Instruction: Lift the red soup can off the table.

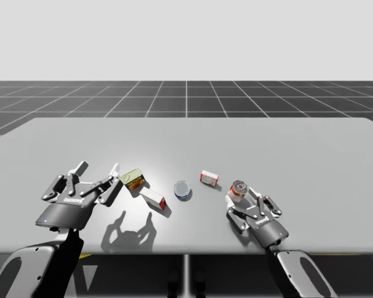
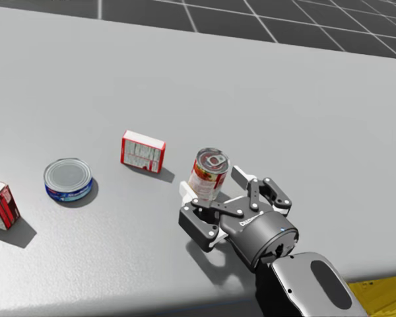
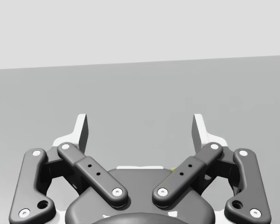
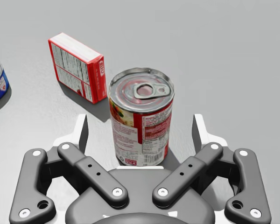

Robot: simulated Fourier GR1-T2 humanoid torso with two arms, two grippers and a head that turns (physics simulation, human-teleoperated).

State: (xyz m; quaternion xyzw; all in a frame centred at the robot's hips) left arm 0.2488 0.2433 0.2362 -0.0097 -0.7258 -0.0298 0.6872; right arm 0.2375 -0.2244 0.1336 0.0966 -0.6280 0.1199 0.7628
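Mostly grey table (image 1: pixel 298 149), gridded floor (image 1: pixel 186 99), red can (image 1: pixel 238 190)

soup can (image 4: pixel 141 123) on table (image 1: pixel 298 149), within right claw (image 4: pixel 140 128) | box (image 4: pixel 77 66) behind-left | flat can (image 2: pixel 68 179) further left

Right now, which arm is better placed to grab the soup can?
Right. The can stands upright between the open fingers of the right gripper. The left gripper is open, well off to the side, facing bare table.
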